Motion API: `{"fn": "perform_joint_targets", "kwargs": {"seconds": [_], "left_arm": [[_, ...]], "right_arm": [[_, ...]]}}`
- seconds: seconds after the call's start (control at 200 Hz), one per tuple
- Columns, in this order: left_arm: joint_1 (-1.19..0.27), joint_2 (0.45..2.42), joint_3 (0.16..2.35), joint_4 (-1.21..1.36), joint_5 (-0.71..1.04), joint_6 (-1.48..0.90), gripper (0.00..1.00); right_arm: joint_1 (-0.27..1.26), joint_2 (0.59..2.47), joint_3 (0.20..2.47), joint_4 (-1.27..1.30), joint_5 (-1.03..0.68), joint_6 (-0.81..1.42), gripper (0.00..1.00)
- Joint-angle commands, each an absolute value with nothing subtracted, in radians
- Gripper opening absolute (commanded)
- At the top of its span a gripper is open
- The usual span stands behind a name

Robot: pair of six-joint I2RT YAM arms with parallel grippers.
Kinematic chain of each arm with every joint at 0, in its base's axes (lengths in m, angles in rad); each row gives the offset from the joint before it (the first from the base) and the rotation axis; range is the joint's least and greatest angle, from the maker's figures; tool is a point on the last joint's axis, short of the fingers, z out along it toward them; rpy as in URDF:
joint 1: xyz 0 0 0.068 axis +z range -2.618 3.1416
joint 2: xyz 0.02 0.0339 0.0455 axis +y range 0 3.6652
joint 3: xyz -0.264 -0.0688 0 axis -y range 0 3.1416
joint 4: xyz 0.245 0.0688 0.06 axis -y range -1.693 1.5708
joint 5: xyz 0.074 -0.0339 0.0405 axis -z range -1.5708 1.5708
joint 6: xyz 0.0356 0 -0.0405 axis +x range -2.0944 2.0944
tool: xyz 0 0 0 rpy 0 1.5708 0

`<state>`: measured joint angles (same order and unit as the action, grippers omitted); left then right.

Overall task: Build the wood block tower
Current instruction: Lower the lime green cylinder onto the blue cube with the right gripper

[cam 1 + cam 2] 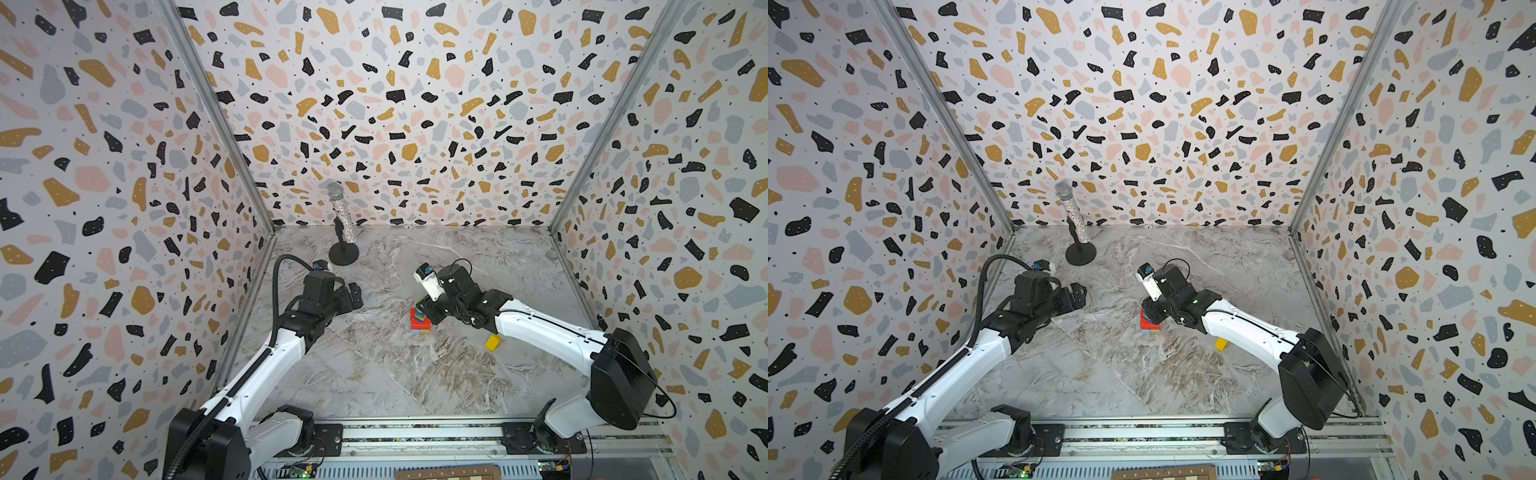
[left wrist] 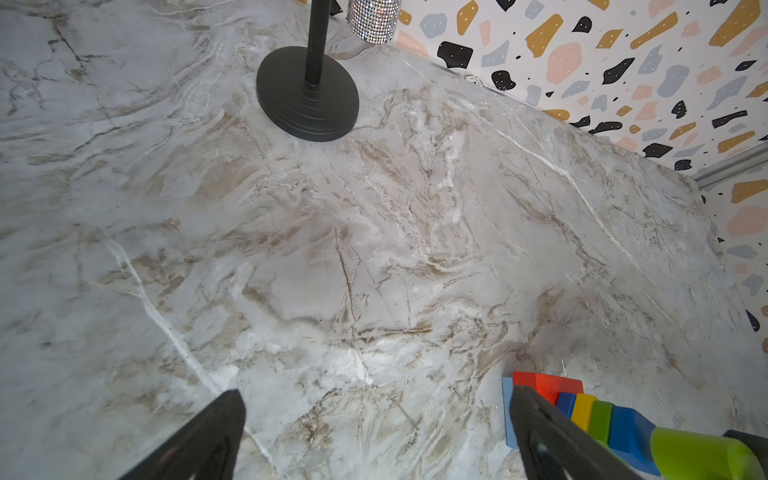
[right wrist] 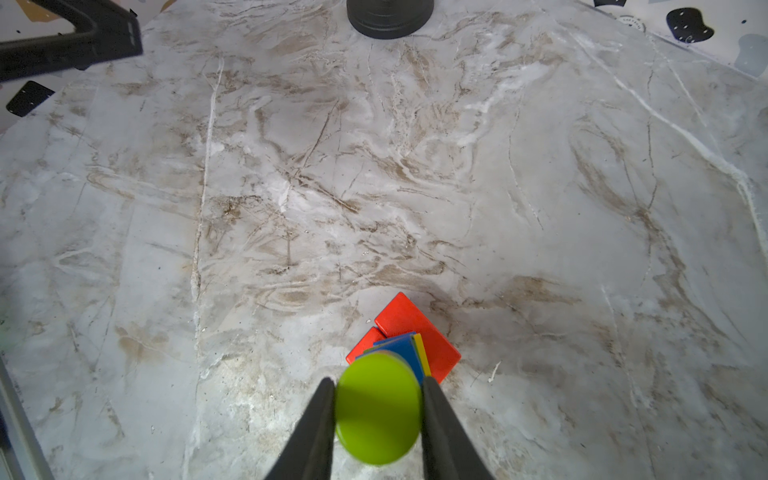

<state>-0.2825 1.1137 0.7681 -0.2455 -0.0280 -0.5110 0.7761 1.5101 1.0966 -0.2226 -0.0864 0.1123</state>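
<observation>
The tower [image 1: 419, 322] [image 1: 1148, 324] stands mid-table: a light-blue and lime base, red blocks [image 3: 415, 328] [image 2: 548, 384], then thin blue, yellow, green and blue pieces. My right gripper [image 3: 377, 384] [image 1: 429, 314] [image 1: 1153, 316] reaches over it at a slant from the right, shut on a lime-green cylinder [image 3: 377, 409] [image 2: 702, 455]. The cylinder's underside appears to meet the top blue piece. A loose yellow block [image 1: 493, 342] [image 1: 1221, 343] lies right of the tower, under the right forearm. To the tower's left, my left gripper [image 1: 356, 296] [image 1: 1077, 295] [image 2: 376, 399] is open and holds nothing.
A glittery silver microphone [image 1: 343, 216] [image 1: 1073, 212] stands on a black round stand [image 2: 307, 93] [image 3: 390, 18] at the back left, just behind the left wrist. Patterned walls enclose the marble table [image 1: 395, 374] on three sides.
</observation>
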Motion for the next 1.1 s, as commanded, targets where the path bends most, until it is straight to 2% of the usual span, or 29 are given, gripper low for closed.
{"fn": "perform_joint_targets", "kwargs": {"seconds": [0.0, 0.31, 0.641, 0.721, 1.096], "left_arm": [[-0.285, 1.114, 0.765, -0.226, -0.038, -0.497, 1.00], [-0.285, 1.111, 0.765, -0.228, -0.040, -0.498, 1.00], [-0.285, 1.112, 0.770, -0.228, -0.040, -0.497, 1.00], [-0.285, 1.111, 0.770, -0.228, -0.040, -0.497, 1.00], [-0.285, 1.111, 0.771, -0.229, -0.042, -0.496, 1.00]], "right_arm": [[0.772, 1.508, 1.091, -0.205, -0.094, 0.126, 0.15], [0.772, 1.509, 1.085, -0.205, -0.092, 0.126, 0.23], [0.772, 1.509, 1.091, -0.207, -0.091, 0.125, 0.24], [0.772, 1.510, 1.094, -0.212, -0.092, 0.124, 0.28], [0.772, 1.514, 1.091, -0.211, -0.087, 0.122, 0.30]]}}
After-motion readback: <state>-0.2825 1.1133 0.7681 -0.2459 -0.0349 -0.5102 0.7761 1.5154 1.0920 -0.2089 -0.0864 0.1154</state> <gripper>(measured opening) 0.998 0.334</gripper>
